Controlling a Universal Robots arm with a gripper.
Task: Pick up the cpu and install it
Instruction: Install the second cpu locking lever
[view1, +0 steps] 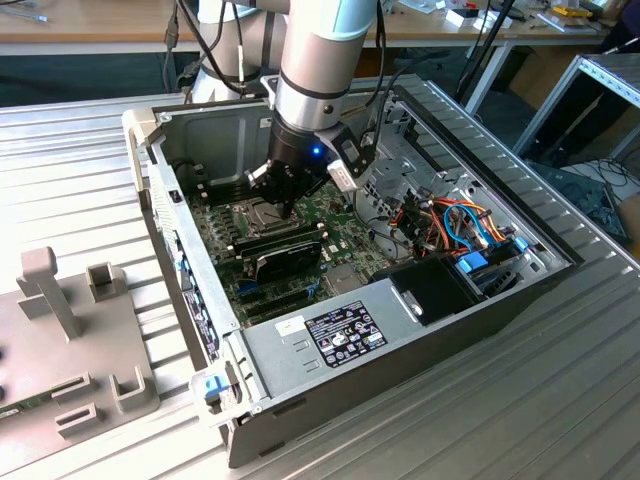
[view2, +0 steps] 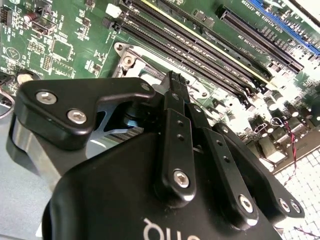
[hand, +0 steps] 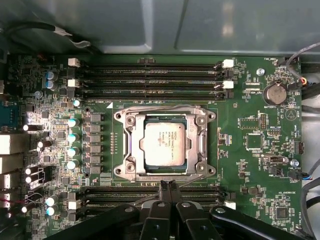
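The cpu (hand: 166, 141), a flat silver-grey square chip, lies inside the metal socket frame (hand: 126, 145) on the green motherboard (hand: 250, 165). My gripper (hand: 169, 185) hangs just above the board at the socket's edge, next to the cpu. Its two black fingers are pressed together, shut with nothing between them. In the second wrist view the gripper (view2: 173, 76) points down at the socket corner (view2: 125, 55). In the exterior view the gripper (view1: 283, 207) reaches down into the open computer case (view1: 150, 170), over the socket (view1: 256, 213).
Memory slots (hand: 150, 80) run along both sides of the socket. A black expansion card (view1: 285, 262), a power supply (view1: 335, 335) and a bundle of coloured cables (view1: 460, 225) fill the case. The case walls rise around the arm. A grey fixture (view1: 60, 330) sits at the exterior view's left.
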